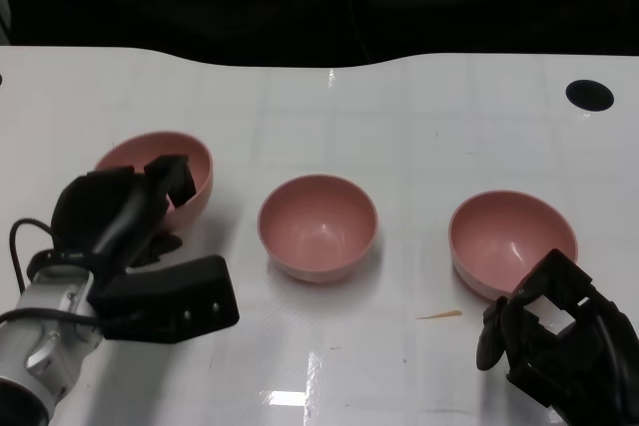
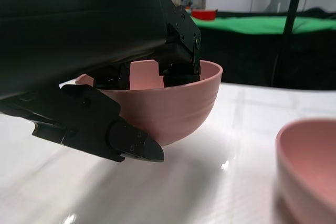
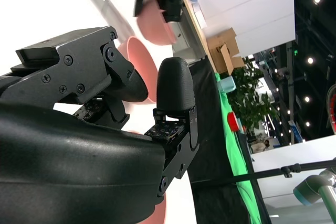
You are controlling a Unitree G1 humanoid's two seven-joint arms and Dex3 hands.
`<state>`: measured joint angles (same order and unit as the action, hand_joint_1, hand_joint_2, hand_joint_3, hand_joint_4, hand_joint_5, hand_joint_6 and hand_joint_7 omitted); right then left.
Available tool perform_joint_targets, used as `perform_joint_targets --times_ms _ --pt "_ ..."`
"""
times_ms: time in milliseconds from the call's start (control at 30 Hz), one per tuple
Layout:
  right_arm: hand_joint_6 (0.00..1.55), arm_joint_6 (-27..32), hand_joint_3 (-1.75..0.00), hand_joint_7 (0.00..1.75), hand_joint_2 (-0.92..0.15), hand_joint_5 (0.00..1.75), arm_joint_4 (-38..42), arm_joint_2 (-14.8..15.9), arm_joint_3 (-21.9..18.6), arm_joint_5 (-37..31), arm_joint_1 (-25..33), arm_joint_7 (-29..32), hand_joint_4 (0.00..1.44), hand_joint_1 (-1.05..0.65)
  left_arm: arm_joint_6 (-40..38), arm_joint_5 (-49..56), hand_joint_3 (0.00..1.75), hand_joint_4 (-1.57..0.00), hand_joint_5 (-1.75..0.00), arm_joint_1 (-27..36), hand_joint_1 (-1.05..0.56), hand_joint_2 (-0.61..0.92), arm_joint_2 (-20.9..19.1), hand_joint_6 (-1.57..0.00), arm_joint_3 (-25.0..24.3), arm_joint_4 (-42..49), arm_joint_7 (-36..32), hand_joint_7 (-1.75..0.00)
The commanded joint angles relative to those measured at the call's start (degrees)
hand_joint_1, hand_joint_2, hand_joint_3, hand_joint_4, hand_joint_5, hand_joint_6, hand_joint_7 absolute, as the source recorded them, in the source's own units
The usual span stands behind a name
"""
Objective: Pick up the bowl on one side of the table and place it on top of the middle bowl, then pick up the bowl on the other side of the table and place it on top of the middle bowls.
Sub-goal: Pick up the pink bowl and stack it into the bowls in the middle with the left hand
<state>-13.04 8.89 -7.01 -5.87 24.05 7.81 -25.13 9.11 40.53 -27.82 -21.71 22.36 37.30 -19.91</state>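
Note:
Three pink bowls are in a row, two standing on the white table (image 1: 329, 366) and the left one lifted just off it. The left bowl (image 1: 150, 159) is tilted, and my left hand (image 1: 118, 214) grips its near rim, fingers (image 2: 181, 56) hooked inside and the thumb (image 2: 113, 129) against the outer wall (image 2: 178, 111). The middle bowl (image 1: 318, 224) sits upright and alone, and its edge also shows as the middle bowl (image 2: 310, 166) in the left wrist view. The right bowl (image 1: 509, 238) rests upright. My right hand (image 1: 561, 336) hovers at its near rim with fingers apart, holding nothing.
A round black hole (image 1: 589, 94) marks the table's far right. A small yellowish scrap (image 1: 439, 315) lies in front, between the middle and right bowls. The table's far edge (image 1: 300, 59) meets a dark background.

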Motion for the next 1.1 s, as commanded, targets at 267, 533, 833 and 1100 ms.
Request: perform_joint_targets --times_ms 267,533,833,1100 --pt "0.55 -0.78 -1.19 1.75 -0.7 1.75 0.68 0.22 -0.48 0.52 -0.44 -0.42 0.87 0.02 0.89 -2.25 0.26 -0.64 -1.73 1.14 -0.03 0.92 -3.64 -0.61 -3.51 -17.02 9.6 -1.56" --pt "0.55 -1.98 -1.19 1.75 -0.7 1.75 1.94 -0.13 -0.58 0.37 -1.04 -0.79 0.87 0.03 7.32 -1.36 0.23 -0.7 -1.75 -1.92 -0.05 0.88 -2.95 -0.65 -3.08 -19.69 9.41 -1.65" --pt "0.56 -2.06 -1.26 1.75 -0.66 1.75 1.79 -0.66 -0.32 0.33 -0.98 -0.23 0.88 0.02 9.16 -0.12 0.2 -0.69 -1.75 -4.37 -0.06 0.85 0.52 -0.64 -0.43 -18.19 10.07 -1.64" --pt "0.55 -3.12 -1.25 1.75 -0.65 1.75 1.83 -0.96 -0.25 -0.4 -0.72 -0.12 0.87 0.01 8.74 1.55 0.07 -0.78 -1.55 -5.02 -0.08 0.91 4.79 -1.0 2.48 -17.13 11.07 -0.89"
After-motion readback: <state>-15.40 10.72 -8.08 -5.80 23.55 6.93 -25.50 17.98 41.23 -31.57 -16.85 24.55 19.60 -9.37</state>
